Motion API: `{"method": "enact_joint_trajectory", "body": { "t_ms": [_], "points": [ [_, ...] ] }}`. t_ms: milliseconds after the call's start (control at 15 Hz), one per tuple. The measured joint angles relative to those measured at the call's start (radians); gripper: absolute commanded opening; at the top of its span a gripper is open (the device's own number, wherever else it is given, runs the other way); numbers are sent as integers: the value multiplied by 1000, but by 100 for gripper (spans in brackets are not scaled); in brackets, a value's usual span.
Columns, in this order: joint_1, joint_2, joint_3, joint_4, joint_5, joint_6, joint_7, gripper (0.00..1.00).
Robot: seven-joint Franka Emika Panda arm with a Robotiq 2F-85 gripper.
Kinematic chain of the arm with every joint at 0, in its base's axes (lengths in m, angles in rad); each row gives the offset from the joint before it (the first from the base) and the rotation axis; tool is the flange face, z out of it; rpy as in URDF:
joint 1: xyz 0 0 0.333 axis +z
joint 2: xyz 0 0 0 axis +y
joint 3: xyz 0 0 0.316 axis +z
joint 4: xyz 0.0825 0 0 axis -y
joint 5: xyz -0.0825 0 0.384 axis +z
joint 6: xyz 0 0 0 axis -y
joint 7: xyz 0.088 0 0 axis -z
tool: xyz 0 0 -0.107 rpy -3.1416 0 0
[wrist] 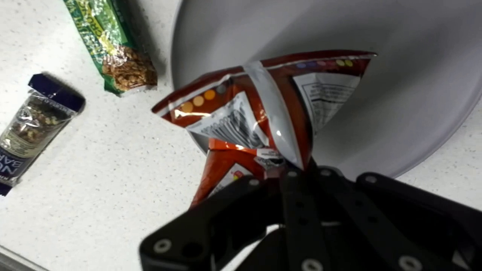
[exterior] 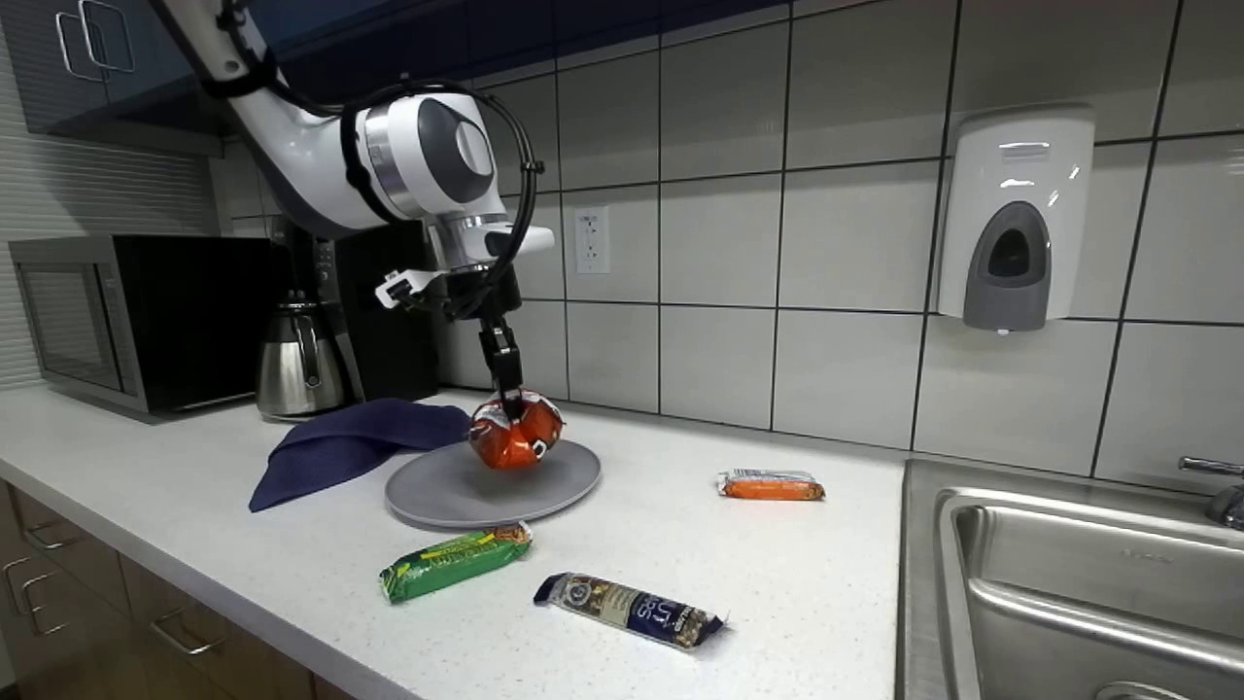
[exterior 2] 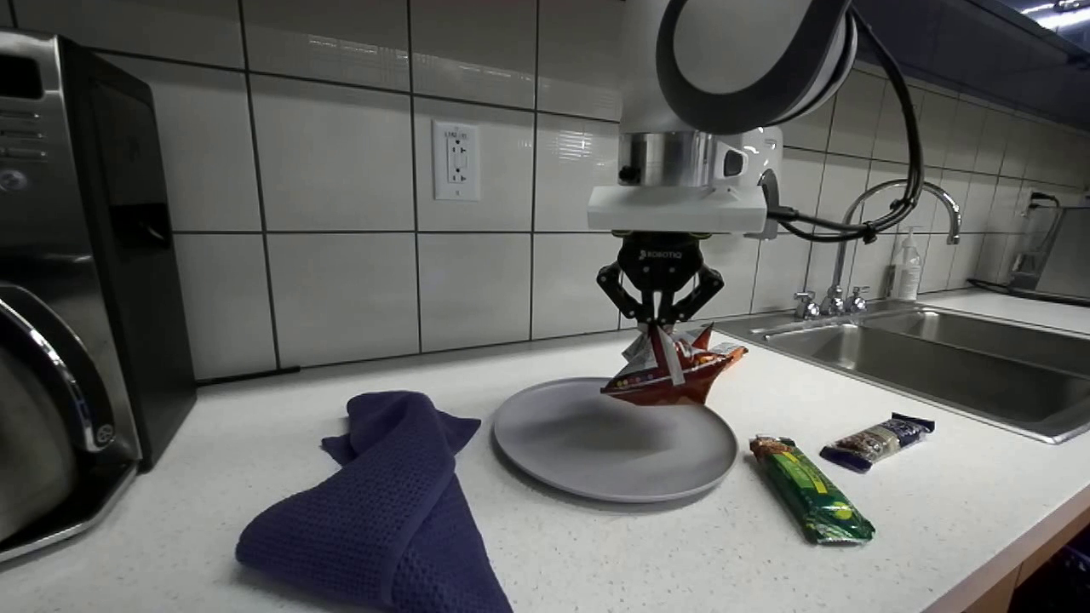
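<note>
A crumpled red snack bag [exterior: 515, 437] with white printed patches hangs from my gripper [exterior: 510, 401], whose fingers are pinched together on its upper part. Below it lies a flat grey round plate [exterior 2: 596, 460]; the bag [exterior 2: 668, 375] appears raised off it, casting a shadow there. Seen from the wrist view, the bag [wrist: 233, 116] spreads over the plate's edge and is partly covered by the fingers. Close by on the counter are a green granola bar [exterior: 457, 564] and a navy nut bar [exterior: 632, 608]. A small orange packet [exterior: 773, 484] lies farther off, towards the sink.
A folded dark blue towel [exterior 2: 375, 511] lies beside the plate. The tiled wall [exterior: 719, 360] runs behind the counter. A steel sink [exterior: 1098, 603] is set in at one end; a steel carafe [exterior: 299, 360], coffee machine [exterior 2: 111, 255] and microwave [exterior: 146, 321] stand at the opposite end.
</note>
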Motion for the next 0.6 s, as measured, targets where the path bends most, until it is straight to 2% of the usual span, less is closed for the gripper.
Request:
{"method": "enact_joint_trajectory", "body": {
  "t_ms": [600],
  "points": [
    [0, -11, 0, -10, 1, -2, -23, 1]
  ]
}}
